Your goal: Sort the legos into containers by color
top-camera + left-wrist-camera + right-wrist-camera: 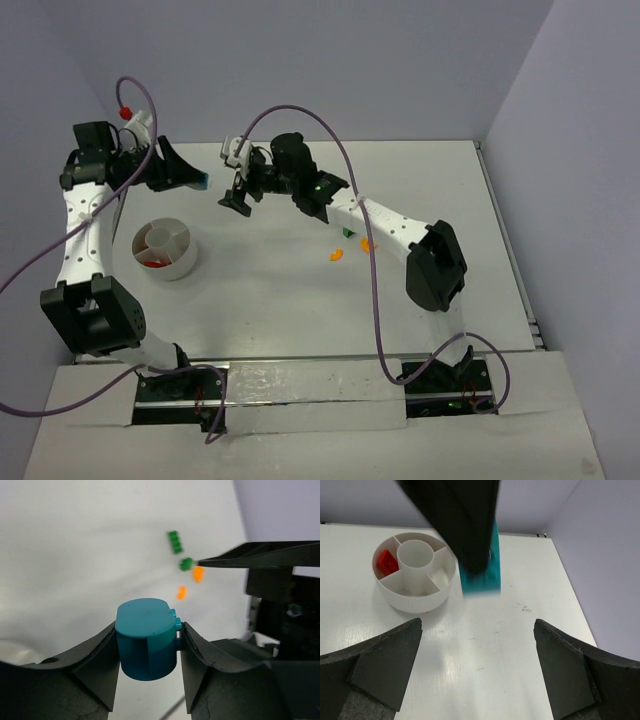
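Observation:
My left gripper (pixel 196 178) is shut on a cyan lego (pixel 204 181) and holds it above the table, behind the white divided bowl (pixel 188 263). In the left wrist view the cyan lego (pixel 147 637) sits between the fingers (pixel 95 660). A red lego (pixel 152 262) lies in one compartment of the bowl. My right gripper (pixel 237 196) is open and empty, just right of the left one. In the right wrist view I see the bowl (pixel 415 602), the red lego (pixel 386 561) and the held cyan lego (pixel 482 577). Orange legos (pixel 337 254) and a green one (pixel 347 231) lie at mid-table.
Two green legos (pixel 175 542) and two orange ones (pixel 181 592) show loose on the table in the left wrist view. The right arm's forearm (pixel 395 228) stretches over them. Lilac walls close the back and the right side.

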`<state>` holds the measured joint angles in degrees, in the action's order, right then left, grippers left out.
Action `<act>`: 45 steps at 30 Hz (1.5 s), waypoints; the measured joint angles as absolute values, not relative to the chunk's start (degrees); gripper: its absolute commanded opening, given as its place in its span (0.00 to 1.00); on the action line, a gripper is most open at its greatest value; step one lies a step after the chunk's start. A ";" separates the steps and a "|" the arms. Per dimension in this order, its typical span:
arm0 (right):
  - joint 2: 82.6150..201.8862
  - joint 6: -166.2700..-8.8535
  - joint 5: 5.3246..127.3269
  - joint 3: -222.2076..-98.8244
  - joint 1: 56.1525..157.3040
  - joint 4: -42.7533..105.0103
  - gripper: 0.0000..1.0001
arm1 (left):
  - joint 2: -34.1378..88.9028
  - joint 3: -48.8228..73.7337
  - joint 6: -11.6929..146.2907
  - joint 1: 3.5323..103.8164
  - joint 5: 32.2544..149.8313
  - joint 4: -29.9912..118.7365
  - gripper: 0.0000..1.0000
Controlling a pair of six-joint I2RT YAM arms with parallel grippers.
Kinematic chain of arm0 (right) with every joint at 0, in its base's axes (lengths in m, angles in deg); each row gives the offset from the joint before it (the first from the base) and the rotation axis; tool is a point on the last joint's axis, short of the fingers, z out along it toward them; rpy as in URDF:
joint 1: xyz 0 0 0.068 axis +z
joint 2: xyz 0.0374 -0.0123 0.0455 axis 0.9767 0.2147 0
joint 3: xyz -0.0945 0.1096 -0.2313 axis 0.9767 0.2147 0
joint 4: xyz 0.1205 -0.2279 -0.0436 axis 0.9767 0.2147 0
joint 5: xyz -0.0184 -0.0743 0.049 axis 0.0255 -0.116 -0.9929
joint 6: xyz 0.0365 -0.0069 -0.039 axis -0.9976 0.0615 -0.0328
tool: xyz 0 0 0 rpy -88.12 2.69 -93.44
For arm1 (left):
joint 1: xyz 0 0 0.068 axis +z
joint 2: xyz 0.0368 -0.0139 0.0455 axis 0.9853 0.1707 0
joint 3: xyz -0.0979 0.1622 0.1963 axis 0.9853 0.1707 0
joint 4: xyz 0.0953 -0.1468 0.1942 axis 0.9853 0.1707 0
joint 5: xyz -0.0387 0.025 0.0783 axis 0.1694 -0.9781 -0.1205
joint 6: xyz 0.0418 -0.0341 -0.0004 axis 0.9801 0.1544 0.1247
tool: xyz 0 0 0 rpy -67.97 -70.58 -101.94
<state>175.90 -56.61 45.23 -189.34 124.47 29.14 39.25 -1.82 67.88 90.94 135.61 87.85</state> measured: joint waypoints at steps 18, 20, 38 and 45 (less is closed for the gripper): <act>170.46 -58.83 49.33 -174.35 115.51 31.69 1.00 | 48.71 -11.97 85.57 99.48 111.45 105.35 0.06; 169.57 -58.91 49.50 -173.85 115.10 31.47 1.00 | 49.32 -11.95 85.56 99.66 109.57 105.43 0.07; 168.35 -58.58 51.01 -173.39 110.48 32.23 1.00 | 54.73 -9.56 85.12 99.70 106.50 103.20 0.15; 168.35 -58.25 51.05 -173.39 109.97 32.78 1.00 | 56.04 -7.68 85.12 99.32 105.91 102.89 0.17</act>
<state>168.35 -58.25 51.05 -173.39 109.97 32.78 56.04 -7.68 85.12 99.32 105.91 102.89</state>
